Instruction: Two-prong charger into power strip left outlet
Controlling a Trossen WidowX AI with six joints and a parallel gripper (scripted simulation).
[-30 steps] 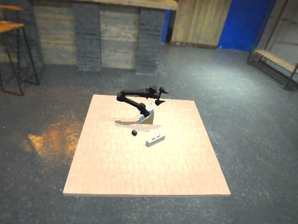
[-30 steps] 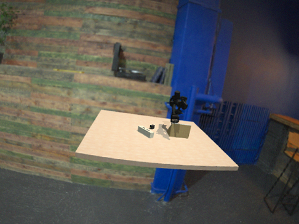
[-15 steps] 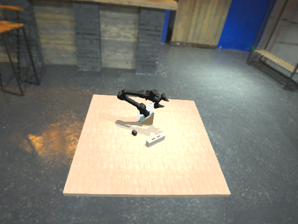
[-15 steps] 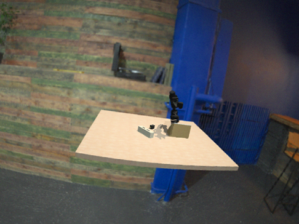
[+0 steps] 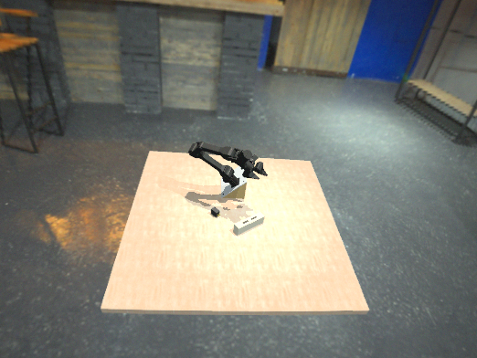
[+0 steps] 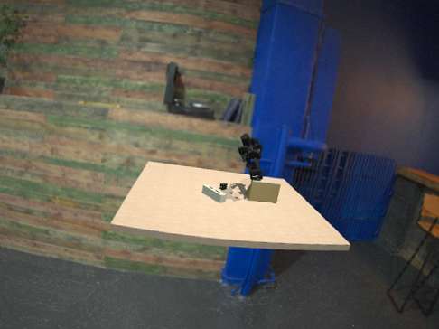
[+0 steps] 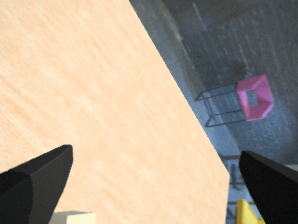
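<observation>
The charger (image 5: 215, 212) (image 6: 223, 185) is a small black block on the table, a short way from the power strip; its prongs are too small to make out clearly. The power strip (image 5: 249, 225) (image 6: 213, 193) is a pale, long block with dark outlets on top. A pale block corner, apparently the strip's, shows at the bottom left of the wrist view (image 7: 80, 219). My gripper (image 5: 261, 175) (image 7: 158, 155) is open and empty. It hangs in the air near the arm's base, well above the table and away from the charger. The charger is not in the wrist view.
The arm's base stands on a wedge-shaped block (image 5: 238, 192) (image 6: 264, 191) behind the charger and strip. The wooden table (image 5: 228, 283) (image 6: 170, 220) has its far edge behind the base. The wrist view shows a table edge running diagonally, with the floor beyond.
</observation>
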